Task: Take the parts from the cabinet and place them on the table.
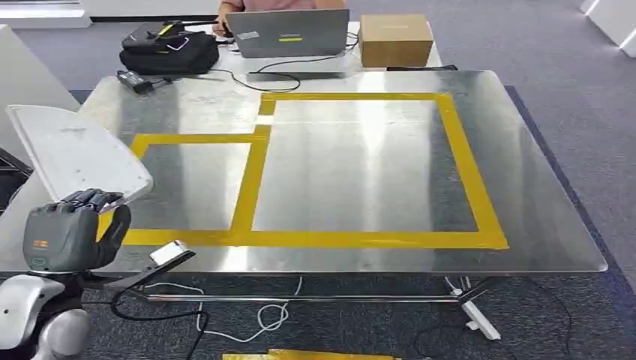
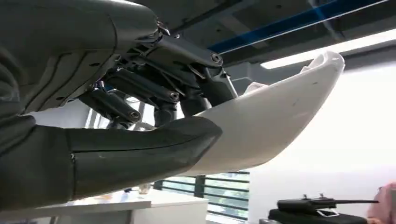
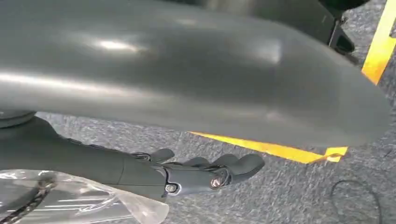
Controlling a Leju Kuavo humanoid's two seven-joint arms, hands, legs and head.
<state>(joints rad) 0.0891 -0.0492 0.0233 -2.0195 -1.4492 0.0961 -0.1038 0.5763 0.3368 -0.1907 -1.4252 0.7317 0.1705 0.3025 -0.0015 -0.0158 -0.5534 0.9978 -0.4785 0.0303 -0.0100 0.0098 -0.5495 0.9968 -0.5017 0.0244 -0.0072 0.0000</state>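
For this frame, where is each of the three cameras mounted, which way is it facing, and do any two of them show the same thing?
Head view: high on the body, facing forward and down at the steel table with yellow tape; left hand holds the white part.
Left wrist view: behind the left hand, looking upward past the white part toward ceiling lights.
Right wrist view: on the hanging right arm, facing down at grey carpet; right hand holds nothing, fingers slightly curled.
Shared: head and left wrist views both show the left hand gripping the white part.
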